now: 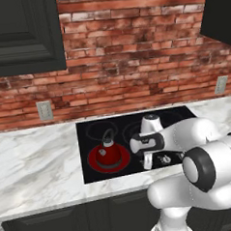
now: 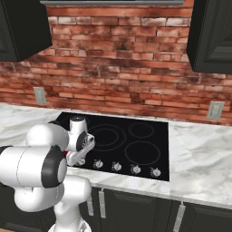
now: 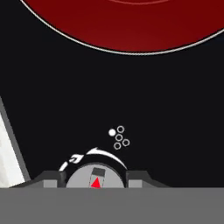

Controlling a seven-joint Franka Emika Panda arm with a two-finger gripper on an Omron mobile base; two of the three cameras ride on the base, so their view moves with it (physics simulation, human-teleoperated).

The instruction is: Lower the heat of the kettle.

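- The kettle [image 1: 108, 153] is small and squat, with a glossy red rounded body.
- It has a dark arched handle on top, and a small light grey knob sits under this arch.
- It stands upright on the black cooktop, in the middle of the front-left burner, which glows red in a ring all around its base.
- In the left base view it is at about 9 o'clock from the cooktop centre.
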